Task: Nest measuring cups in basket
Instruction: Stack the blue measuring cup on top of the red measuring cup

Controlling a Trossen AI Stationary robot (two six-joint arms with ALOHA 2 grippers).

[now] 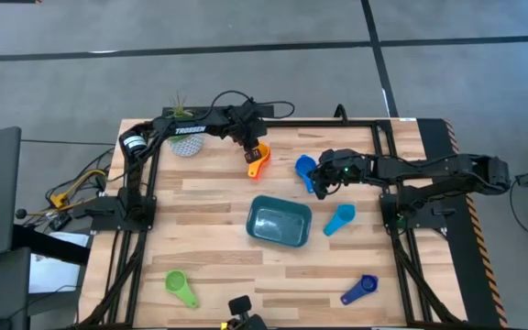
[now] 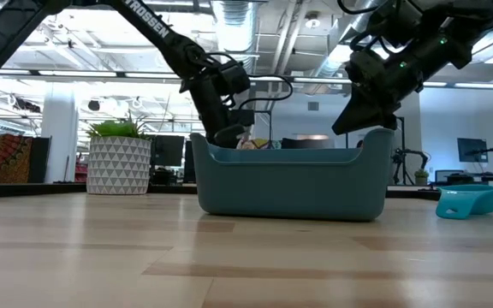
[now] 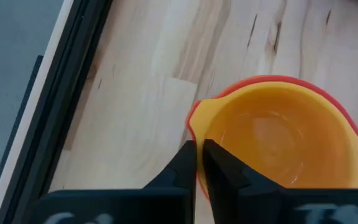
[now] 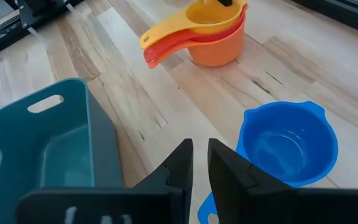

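Measuring cups are scattered around the teal basket [image 1: 280,223], which sits mid-table and looks empty from above. Nested stack [image 4: 211,34] of yellow in red in orange sits at the basket's 11 o'clock; left gripper [image 3: 197,163] is on it, fingers pressed together on the yellow cup's rim, one inside the bowl and one outside. My read: a rim pinch is used because the handles lie flat and offer little to grab, and whether it lifts the whole stack depends on how tightly the cups wedge together. Blue cup [image 4: 284,145] stands upright at the basket's 1 o'clock, just beside the right gripper [image 4: 201,163]. Right gripper fingers are nearly together with a narrow gap and nothing visibly between them; from the right wrist view it hovers between the basket's handle end and the blue cup, so the cup is beside it, not in it. Light blue cup [image 1: 339,220] lies at the basket's 3 o'clock, close to its wall. Green cup [image 1: 180,285] is at 7 o'clock and dark blue cup [image 1: 360,289] at 5 o'clock, both well apart from basket and grippers. Potted plant [image 1: 187,137] sits at 10 o'clock, behind the left arm, not in play.
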